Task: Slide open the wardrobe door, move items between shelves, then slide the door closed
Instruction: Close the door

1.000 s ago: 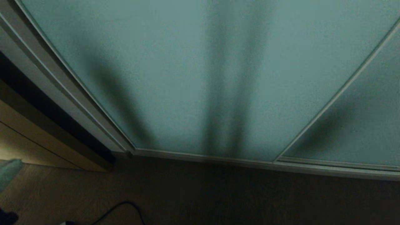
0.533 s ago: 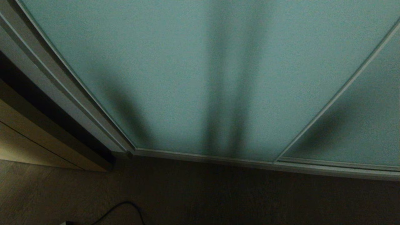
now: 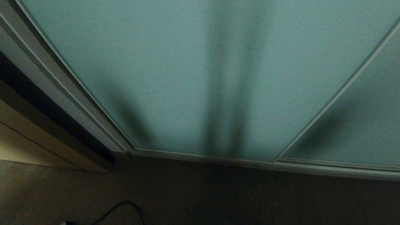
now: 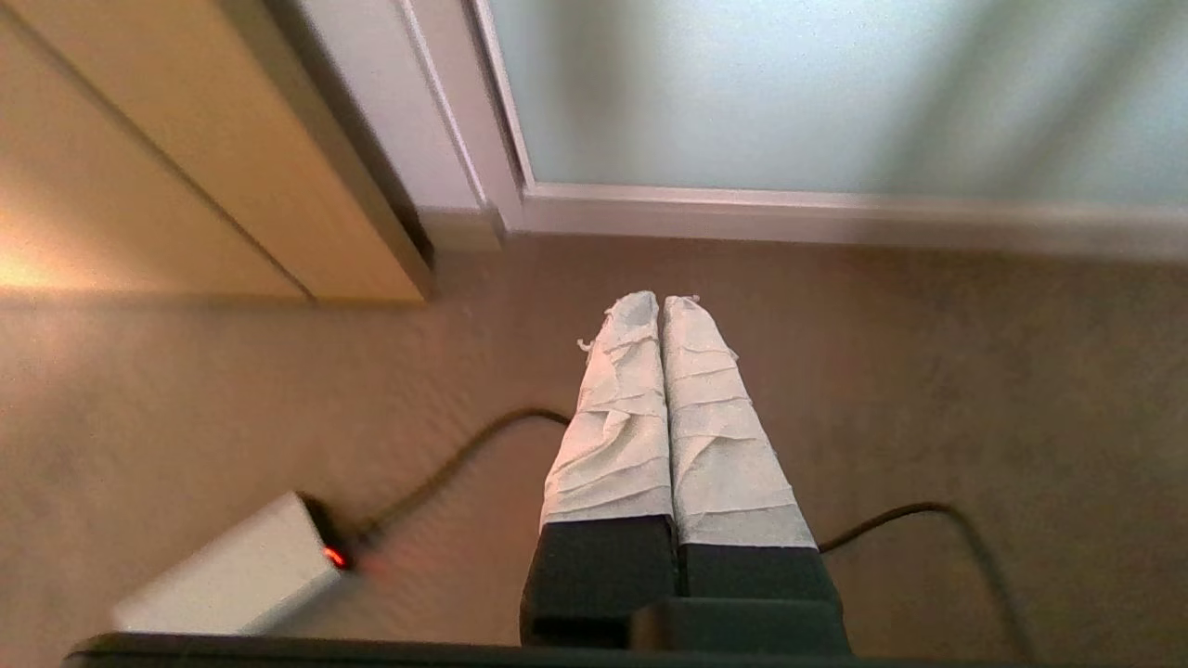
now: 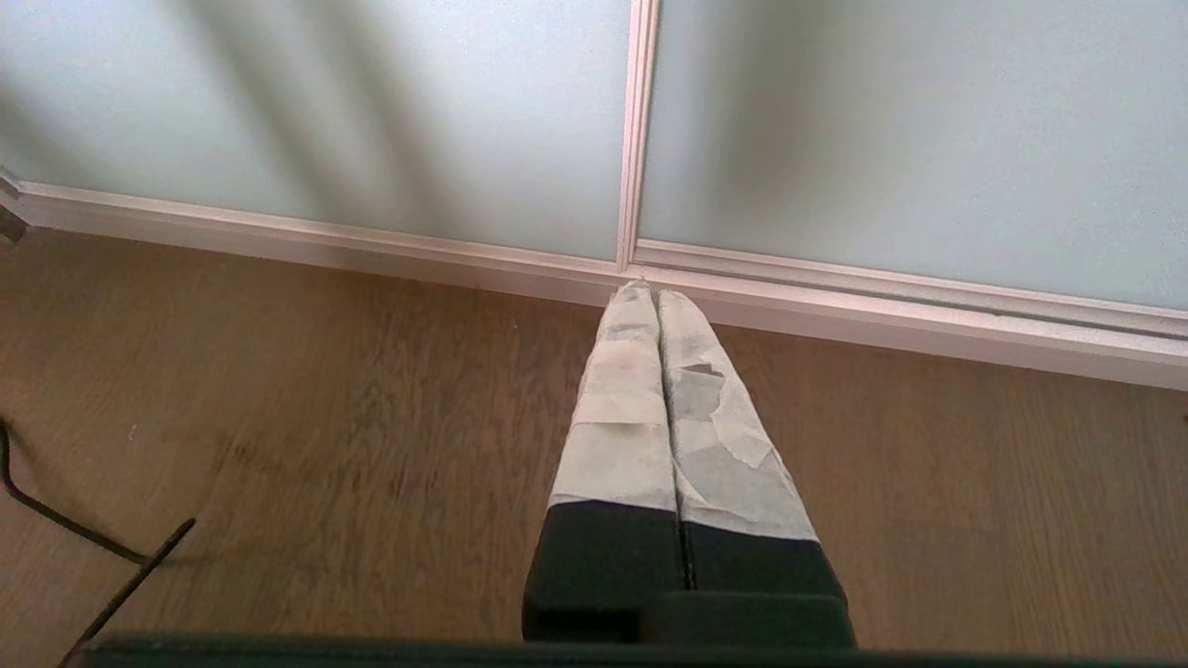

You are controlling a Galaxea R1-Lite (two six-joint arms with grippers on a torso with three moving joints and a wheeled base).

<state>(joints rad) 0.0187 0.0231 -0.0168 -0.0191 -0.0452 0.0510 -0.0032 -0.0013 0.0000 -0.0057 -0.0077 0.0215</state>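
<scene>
- Head view: sliding wardrobe door [image 3: 187, 78] fills the frame from 9 to 3 o'clock, frosted blue-green, closed against its frame [image 3: 62, 81] at 9 o'clock. Second panel [image 3: 368, 125] at 3 o'clock, thin silver strip between them. Beige cabinet front [image 3: 37, 147] at 8 o'clock. Floor [image 3: 234, 200] across 6 o'clock, black cable [image 3: 125, 206] at 7 o'clock. Neither arm in frame; shelves and items not visible.
- Left wrist view: left hand [image 4: 661, 306] low over the floor [image 4: 974, 390], fingers pressed together, nothing held. Tape-wrapped fingers [image 4: 613, 436] point at the door's bottom rail [image 4: 789, 213], clear of it. Cabinet front [image 4: 186, 186] at 10 o'clock. White box with a red light [image 4: 232, 575] at 8 o'clock; cable [image 4: 464, 455] runs from it.
- Right wrist view: right hand [image 5: 647, 295] fully closed, empty, above the wood floor [image 5: 325, 417]. Fingertips line up with the vertical strip [image 5: 637, 130] where the two frosted panels meet; contact with the rail cannot be told. Dark cable [image 5: 56, 529] at 8 o'clock.
</scene>
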